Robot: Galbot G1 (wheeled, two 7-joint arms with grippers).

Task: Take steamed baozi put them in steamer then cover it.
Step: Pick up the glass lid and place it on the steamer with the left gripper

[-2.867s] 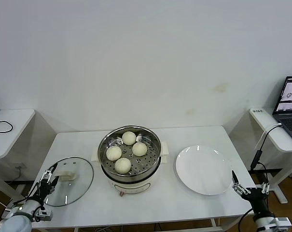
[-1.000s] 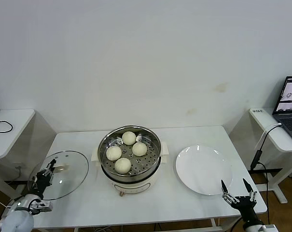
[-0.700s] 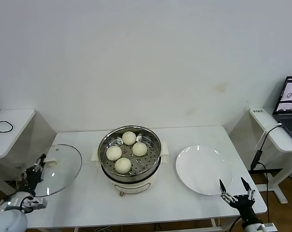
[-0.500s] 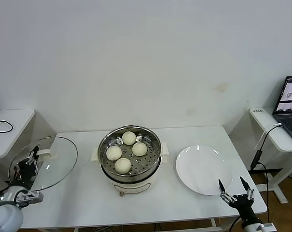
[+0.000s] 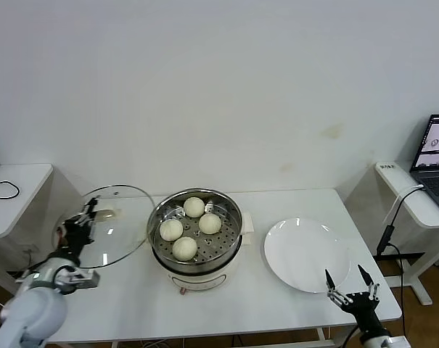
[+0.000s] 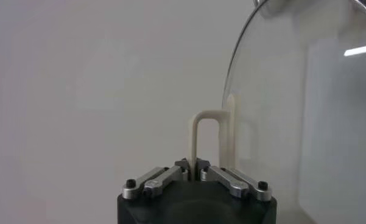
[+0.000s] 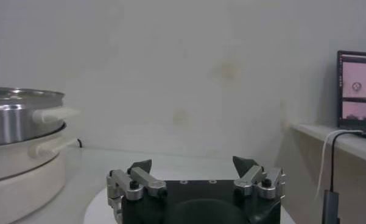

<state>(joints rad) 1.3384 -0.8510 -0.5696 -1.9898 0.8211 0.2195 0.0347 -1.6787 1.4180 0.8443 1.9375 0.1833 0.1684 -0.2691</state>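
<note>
In the head view, the left gripper is holding the glass cover in the air at the left of the frame, its fingers pinched together on the cover's cream-white handle. The cover is tilting, and its right rim is sitting just beside the left rim of the steamer. The left wrist view is showing the same grip close up: the left gripper is clamping the thin handle, with the glass of the cover filling the right side of that frame.

The steamer is standing uncovered at the centre of the white table, and the four steamed baozi are lying on its perforated tray.

The right gripper is hanging at the lower right of the head view, near the front edge of the white plate, with its fingers spread apart and holding nothing. A laptop is standing at the far right edge.
</note>
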